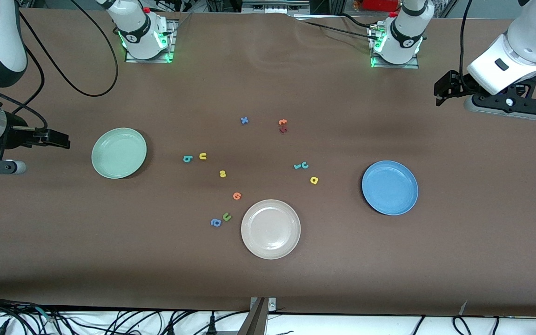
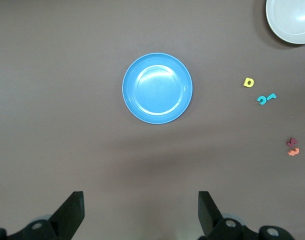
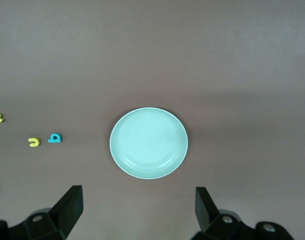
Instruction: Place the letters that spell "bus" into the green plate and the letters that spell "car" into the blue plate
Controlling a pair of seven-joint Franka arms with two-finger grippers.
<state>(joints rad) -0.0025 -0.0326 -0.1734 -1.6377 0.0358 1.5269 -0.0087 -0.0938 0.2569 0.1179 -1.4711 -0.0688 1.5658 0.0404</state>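
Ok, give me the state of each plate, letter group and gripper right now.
green plate: empty
blue plate: empty
beige plate: empty
"bus" letters: loose on the table
"car" letters: loose on the table
left gripper: jaws open, empty
right gripper: jaws open, empty

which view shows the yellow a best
The left wrist view: the yellow a is largest there, lying on the bare table beside the teal c and r, apart from the blue plate. The front view shows it too, only smaller. The right wrist view misses it.
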